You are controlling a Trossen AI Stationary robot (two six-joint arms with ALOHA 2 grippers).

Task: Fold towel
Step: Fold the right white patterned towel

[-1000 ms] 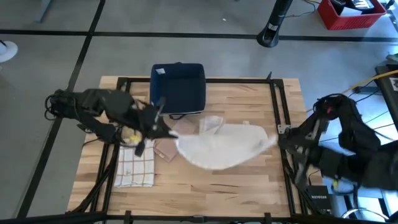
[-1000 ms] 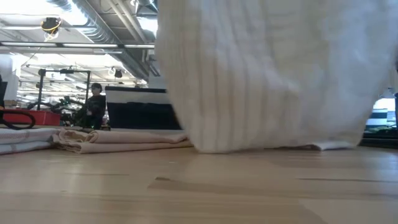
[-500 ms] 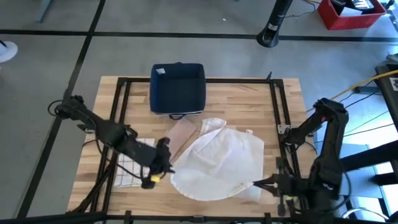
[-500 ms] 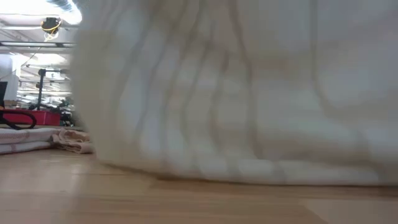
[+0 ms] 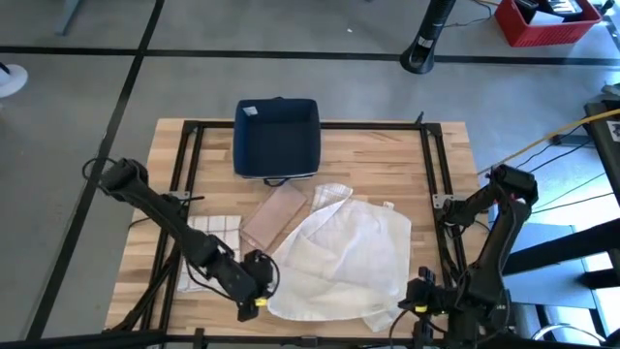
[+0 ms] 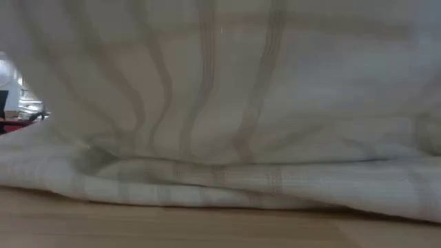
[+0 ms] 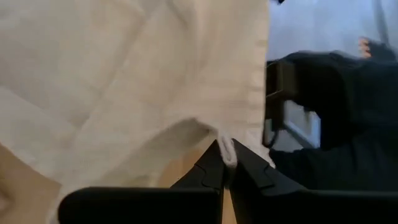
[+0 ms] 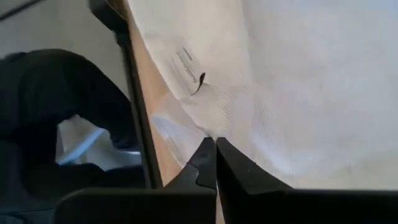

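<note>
Now the white towel (image 5: 339, 257) lies spread and rumpled over the near middle of the wooden table (image 5: 387, 160), reaching from about the table's centre down to its near edge. Faint stripes run through the cloth, and in the low view it fills nearly the whole picture, its folds (image 6: 227, 172) lying on the wood.

At the far side of the table sits 1 dark blue bin (image 5: 277, 139); a small pale tag shows at its far left corner, and what else it holds cannot be told.

Both grippers are above the table at the towel's near edge. The left gripper (image 5: 258, 288) is at the near left corner of the cloth, fingers clamped tight on a pinch of the hem; the left wrist view shows the 2 dark fingers (image 7: 208, 171) pressed together with a little fold of white fabric caught between them. The right gripper (image 5: 415, 296) is at the near right corner, just beside the table's black frame rail (image 5: 438, 208); its fingers (image 8: 205, 158) are likewise closed hard, their tips meeting at the edge of the towel, and the cloth's small printed label (image 8: 189, 62) lies just beyond them.

Left of the towel, a tan folded cloth (image 5: 273, 215) lies at an angle, its right edge touching the white towel. Farther left lies a checked cloth (image 5: 215, 228), partly under the left arm.
</note>
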